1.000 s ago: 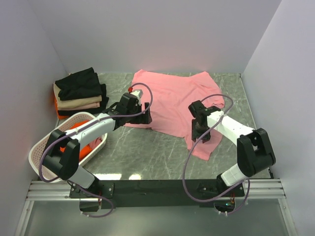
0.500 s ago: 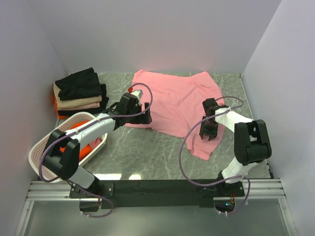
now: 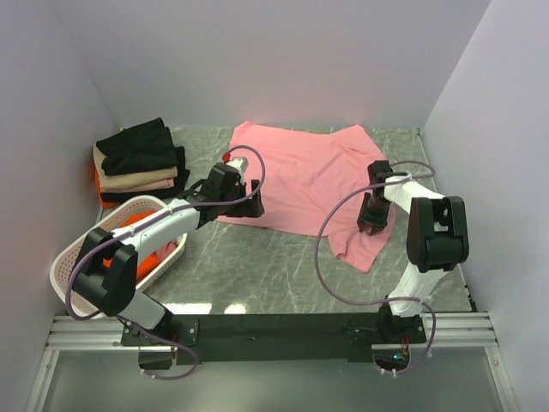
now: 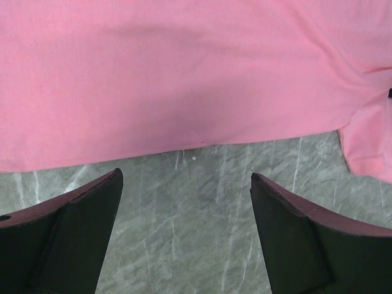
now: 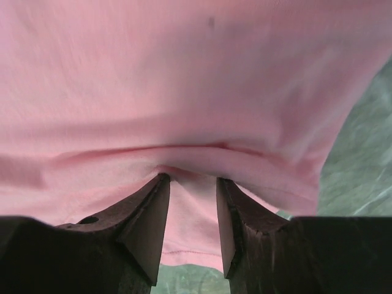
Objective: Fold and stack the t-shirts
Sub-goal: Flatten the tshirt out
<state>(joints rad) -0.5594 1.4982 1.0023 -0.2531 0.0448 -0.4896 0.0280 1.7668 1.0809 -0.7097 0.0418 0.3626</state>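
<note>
Left fingers (image 4: 67, 239) spread wide. Right fingers (image 5: 138, 233) sit around a shirt (image 5: 196, 92) fold; pinching, I cannot tell. Looks floppy: hold the edge.

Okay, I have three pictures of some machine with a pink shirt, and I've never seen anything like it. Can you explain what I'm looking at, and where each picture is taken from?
These are two robot arms bolted at the near edge of a grey marble table. The wide picture looks down from above and behind them. The other two come from a small camera on each wrist, so the dark wedges are that arm's own fingers. A pink t-shirt lies spread on the table. At the back left sits a stack of folded shirts, with a white basket in front of it. The left gripper hangs open at the shirt's near edge, holding nothing. The right gripper straddles a ridge of the pink cloth; whether it grips it yet is unclear.
</note>
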